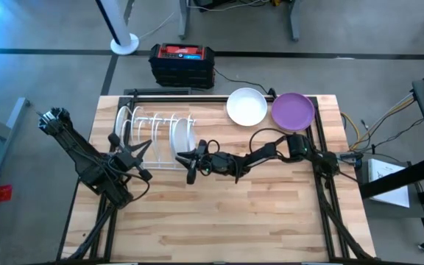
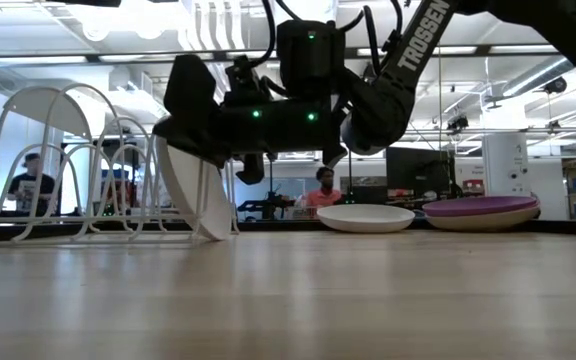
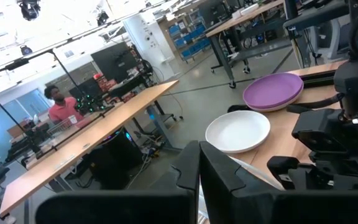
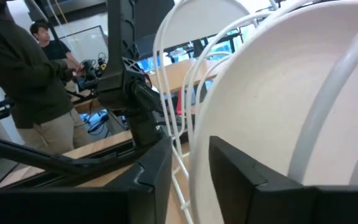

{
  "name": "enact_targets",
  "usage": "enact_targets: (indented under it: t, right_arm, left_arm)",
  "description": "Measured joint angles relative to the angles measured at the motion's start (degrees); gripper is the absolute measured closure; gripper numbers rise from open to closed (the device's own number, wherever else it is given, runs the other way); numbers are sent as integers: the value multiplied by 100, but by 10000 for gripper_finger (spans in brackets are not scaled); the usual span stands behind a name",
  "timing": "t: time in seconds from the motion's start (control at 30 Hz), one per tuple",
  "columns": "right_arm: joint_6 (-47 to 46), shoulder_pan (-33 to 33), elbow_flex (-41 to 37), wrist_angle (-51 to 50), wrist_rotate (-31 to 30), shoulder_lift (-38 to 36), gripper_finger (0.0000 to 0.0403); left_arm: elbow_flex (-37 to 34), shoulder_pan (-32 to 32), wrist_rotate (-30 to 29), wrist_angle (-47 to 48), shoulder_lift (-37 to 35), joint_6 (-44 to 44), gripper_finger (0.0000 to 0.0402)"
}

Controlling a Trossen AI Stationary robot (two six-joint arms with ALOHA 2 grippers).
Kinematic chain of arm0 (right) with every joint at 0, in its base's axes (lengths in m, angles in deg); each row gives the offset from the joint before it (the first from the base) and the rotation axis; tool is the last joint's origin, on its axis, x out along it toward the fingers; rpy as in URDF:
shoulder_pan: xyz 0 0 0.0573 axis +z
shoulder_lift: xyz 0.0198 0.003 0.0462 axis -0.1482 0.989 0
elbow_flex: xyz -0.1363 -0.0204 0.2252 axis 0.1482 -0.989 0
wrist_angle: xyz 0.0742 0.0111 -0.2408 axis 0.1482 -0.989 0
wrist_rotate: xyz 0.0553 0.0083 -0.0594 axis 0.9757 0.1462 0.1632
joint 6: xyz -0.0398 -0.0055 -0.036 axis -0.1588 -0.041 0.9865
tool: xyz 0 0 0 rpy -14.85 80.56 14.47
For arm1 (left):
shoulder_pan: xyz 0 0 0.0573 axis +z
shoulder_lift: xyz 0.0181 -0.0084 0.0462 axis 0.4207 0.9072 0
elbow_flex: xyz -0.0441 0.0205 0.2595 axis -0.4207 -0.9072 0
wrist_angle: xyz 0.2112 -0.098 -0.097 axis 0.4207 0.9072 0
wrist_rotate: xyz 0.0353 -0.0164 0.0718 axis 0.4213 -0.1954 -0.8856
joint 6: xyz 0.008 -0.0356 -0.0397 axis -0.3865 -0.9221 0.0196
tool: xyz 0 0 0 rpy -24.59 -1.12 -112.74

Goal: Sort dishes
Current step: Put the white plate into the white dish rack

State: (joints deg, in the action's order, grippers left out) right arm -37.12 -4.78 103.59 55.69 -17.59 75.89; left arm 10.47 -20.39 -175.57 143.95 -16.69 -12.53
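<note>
Your right gripper point(image 1: 192, 163) reaches across the middle of the table to the right end of the rack point(image 1: 155, 137), and its fingers point(image 4: 151, 180) stand open around the rim of a white plate point(image 2: 194, 195) — one finger on each side. In the low view that plate stands nearly on edge, tilted, its lower rim on the table at the rack's end. From the right wrist you see the plate against the rack's wires.

Your left gripper point(image 1: 134, 157) hovers at the rack's front left side, just beside the wires; its fingers point(image 3: 188, 177) sit close together with only a slim gap, holding nothing.

Three more dishes lie flat at the far right of the table — a white bowl point(image 1: 246, 106) and a purple plate point(image 1: 293, 110) stacked on a pale one, side by side with a small gap between.
</note>
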Motion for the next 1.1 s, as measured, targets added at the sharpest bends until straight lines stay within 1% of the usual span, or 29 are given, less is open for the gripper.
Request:
enact_targets:
  t: [0.17, 0.4, 0.5, 1.1]
  right_arm:
    - [131, 56, 0, 0, 4, -2, 276]
    - [304, 156, 0, 4, -33, -2, 256]
    - [328, 192, 0, 8, -160, -4, 249]
    - [509, 266, 0, 46, -457, -21, 224]
  left_arm:
    - [0, 2, 0, 0, 0, 0, 401]
    - [0, 1, 0, -5, 0, 0, 401]
    - [0, 2, 0, -26, 0, 0, 401]
    - [0, 1, 0, -27, 0, 0, 401]
